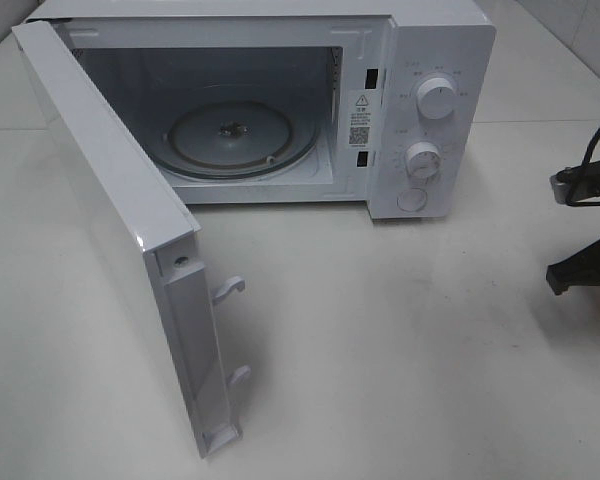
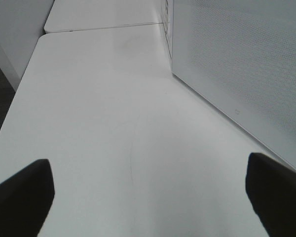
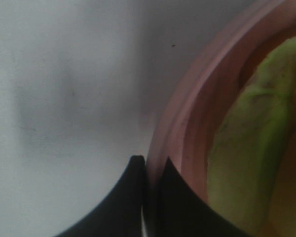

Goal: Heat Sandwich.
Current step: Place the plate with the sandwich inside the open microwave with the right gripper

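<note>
The right pincer (image 3: pixel 147 162) is pressed together on the rim of the pink plate (image 3: pixel 197 98) carrying the sandwich (image 3: pixel 251 148) — lift it level and enter the open microwave (image 1: pixel 425 110) slowly. The left pincer (image 2: pixel 148 165) stands spread wide, holding nothing.

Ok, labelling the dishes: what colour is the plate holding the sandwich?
The plate is pink, clearest in the right wrist view.

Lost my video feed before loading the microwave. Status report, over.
Left pincer open over table. Right pincer shut on pink plate rim, sandwich aboard. Microwave door wide open, turntable bare, nothing blocking.
</note>
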